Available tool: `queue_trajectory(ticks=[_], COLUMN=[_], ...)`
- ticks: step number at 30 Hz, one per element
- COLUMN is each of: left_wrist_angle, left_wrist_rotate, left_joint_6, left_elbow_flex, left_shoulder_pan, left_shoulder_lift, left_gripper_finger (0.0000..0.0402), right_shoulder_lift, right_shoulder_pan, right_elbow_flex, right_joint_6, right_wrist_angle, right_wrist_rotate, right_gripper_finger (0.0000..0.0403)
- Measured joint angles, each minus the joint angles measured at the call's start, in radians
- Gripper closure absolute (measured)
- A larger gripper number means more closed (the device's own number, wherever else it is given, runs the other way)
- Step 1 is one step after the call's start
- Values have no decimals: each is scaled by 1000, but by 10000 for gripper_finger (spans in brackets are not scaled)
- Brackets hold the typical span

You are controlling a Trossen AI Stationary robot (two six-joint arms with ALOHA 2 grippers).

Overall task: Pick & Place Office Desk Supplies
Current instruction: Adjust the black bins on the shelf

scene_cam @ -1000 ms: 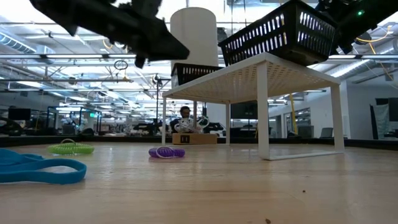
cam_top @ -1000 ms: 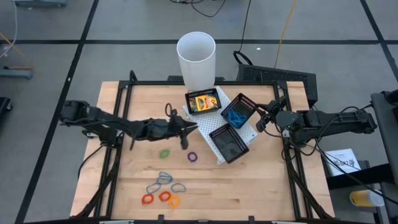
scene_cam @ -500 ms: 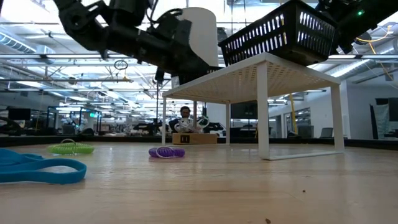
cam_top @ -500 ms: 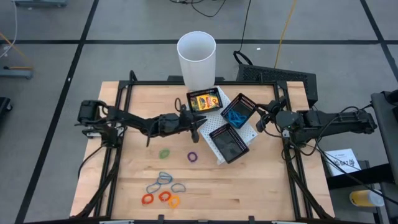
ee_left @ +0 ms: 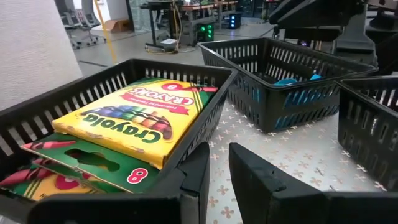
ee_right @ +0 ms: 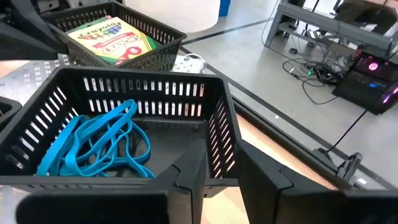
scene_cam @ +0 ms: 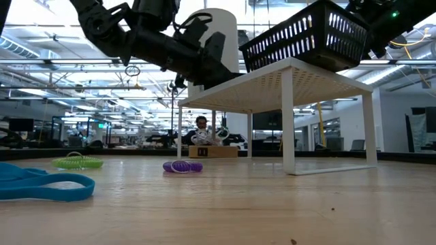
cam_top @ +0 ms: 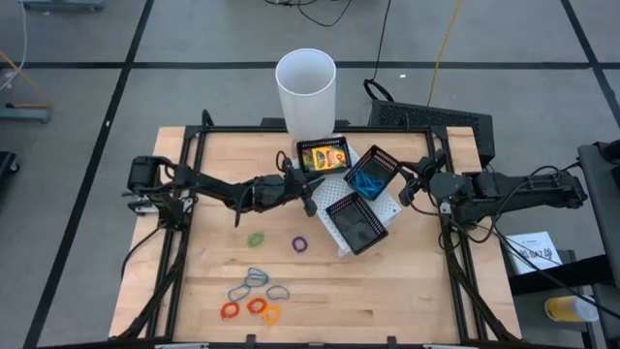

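Yellow-and-green crayon boxes [ee_left: 137, 118] lie stacked in a black mesh basket [cam_top: 325, 155] on a white perforated riser [cam_top: 387, 206]. My left gripper [ee_left: 219, 162] [cam_top: 308, 187] sits level at that basket's near corner, open by only a narrow gap. A second basket [cam_top: 371, 174] holds blue rubber bands [ee_right: 99, 146]. My right gripper [ee_right: 222, 186] [cam_top: 405, 186] is at that basket's right-hand corner. On the wood lie a green band [cam_top: 256, 238], a purple band [cam_top: 300, 244] and a cluster of blue, grey, red and orange bands [cam_top: 254, 291]. My left gripper touches the crayon basket's near corner [ee_left: 200, 144] with the outer side of one fingertip [ee_left: 202, 163], coming level from the table's left. Nothing is between the fingers. The basket stands on the riser. My right gripper pinches the band basket's wall by its corner [ee_right: 227, 158], one finger inside [ee_right: 186, 177] and one outside [ee_right: 264, 177], coming level from the right. The basket's bottom rests on the riser.
A third, empty black basket [cam_top: 356, 221] sits on the riser's near end. A tall white cup [cam_top: 306, 92] stands just beyond the table's far edge. Bare wood lies to the left and along the near right. A person sits far off in the room [scene_cam: 202, 124].
My left gripper has moved toward the table's far right, up to the crayon basket. The crayon basket has turned and slid slightly toward the far right on the riser.
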Motion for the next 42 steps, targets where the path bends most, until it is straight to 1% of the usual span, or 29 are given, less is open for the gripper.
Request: queue_trajectory(ticks=[6,9,11,13,17,19,22,24,26,29,31,35,38,40,42], left_wrist_angle=[3,19,28,40,73,81,94,104,117,129,132,100,53,12,-36], left_wrist_rotate=[-8,-10,-10,-10,-9,-9,-9,-10,-9,-8,-7,-7,-7,-7,-7], left_joint_6=[3,7,15,37,92,105,108,108,109,114,137,180,201,212,214], left_elbow_flex=[0,0,0,0,0,0,0,0,0,-1,-1,-1,-1,-1,-1], left_shoulder_pan=[-9,-21,-29,-40,-56,-61,-66,-71,-80,-96,-111,-138,-155,-163,-172], left_shoulder_lift=[0,0,0,0,0,0,0,0,0,-16,-39,-108,-177,-217,-249], left_gripper_finger=[330,330,330,330,330,330,330,330,330,330,330,330,330,330,330], right_shoulder_lift=[0,0,0,0,0,1,0,0,0,0,-1,-1,-8,-12,-14], right_shoulder_pan=[1,1,1,0,-1,-1,-1,-14,-43,-102,-141,-210,-251,-276,-301], right_elbow_flex=[0,1,1,1,1,1,1,1,1,-8,-30,-78,-115,-142,-173], right_joint_6=[-1,26,53,78,77,63,26,-2,-29,-49,-67,-81,-129,-190,-279], right_wrist_angle=[-5,-50,-99,-132,-116,-117,-133,-136,-136,-122,-112,-82,-18,56,154], right_wrist_rotate=[-1,-3,6,40,57,94,200,236,213,117,83,80,73,39,-29], right_gripper_finger=[328,328,328,328,328,329,334,340,347,355,357,355,354,356,359])
